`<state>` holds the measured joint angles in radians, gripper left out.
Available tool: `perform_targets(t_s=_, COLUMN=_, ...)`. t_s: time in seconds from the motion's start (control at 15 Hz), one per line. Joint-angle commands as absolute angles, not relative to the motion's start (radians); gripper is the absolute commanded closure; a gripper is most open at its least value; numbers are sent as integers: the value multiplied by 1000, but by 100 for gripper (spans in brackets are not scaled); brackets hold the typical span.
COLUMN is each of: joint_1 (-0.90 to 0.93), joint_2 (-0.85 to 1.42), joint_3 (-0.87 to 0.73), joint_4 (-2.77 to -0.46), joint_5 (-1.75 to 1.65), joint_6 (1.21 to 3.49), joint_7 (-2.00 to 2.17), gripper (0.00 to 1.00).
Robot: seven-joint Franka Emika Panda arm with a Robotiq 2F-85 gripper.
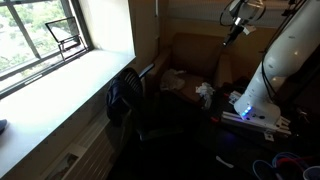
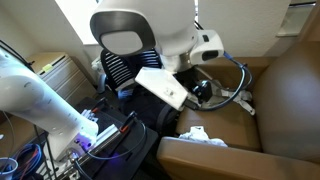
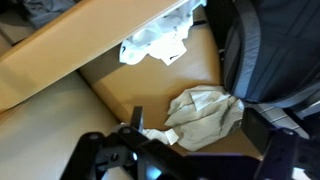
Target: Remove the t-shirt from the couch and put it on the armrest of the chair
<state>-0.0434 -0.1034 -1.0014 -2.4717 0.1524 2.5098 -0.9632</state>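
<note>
Item: t-shirt (image 3: 205,115), crumpled; soft and light, we judge. We advise pinching a raised fold. The claw (image 3: 185,157) stands open.

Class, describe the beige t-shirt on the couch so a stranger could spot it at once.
Find the brown couch. On its seat lies a crumpled t-shirt. It is dull beige, unlike the bright white cloth bunched at the seat's edge beyond it.
</note>
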Motion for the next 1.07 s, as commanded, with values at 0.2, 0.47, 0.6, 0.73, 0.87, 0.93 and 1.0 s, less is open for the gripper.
perform_targets(t_s=0.2, joint_1=11, joint_2=252, joint_3=-1034, joint_4=-2366, joint_5=527, joint_6=2208, joint_7=-1335, gripper=0)
perform_targets(t_s=0.47, joint_1=-143, joint_2=436, joint_3=-775, joint_4=-2322, joint_5=597, joint_6=2362, joint_7=-1475, gripper=0)
perform_targets(t_s=0.6, joint_1=-247, joint_2=541, joint_3=-627, joint_4=-2247, joint_5=603, joint_6=2477, joint_7=-1511, gripper=0)
perform_targets(t_s=0.73, joint_1=-321, joint_2=437, joint_3=-544, joint_4=-2308, joint_5=474, joint_6=2512, joint_7=-1383, gripper=0)
perform_targets(t_s=0.87, joint_1=-392, joint_2=484, joint_3=-461, joint_4=-2277, joint_5=416, joint_6=2537, joint_7=-1331, gripper=0)
perform_targets(t_s=0.93, joint_1=-402, joint_2=478, joint_3=-456, joint_4=-2279, joint_5=402, joint_6=2535, joint_7=-1322, gripper=0)
perform_targets(t_s=1.0, joint_1=-404, joint_2=463, joint_3=-457, joint_4=-2284, joint_5=399, joint_6=2533, joint_7=-1323, gripper=0)
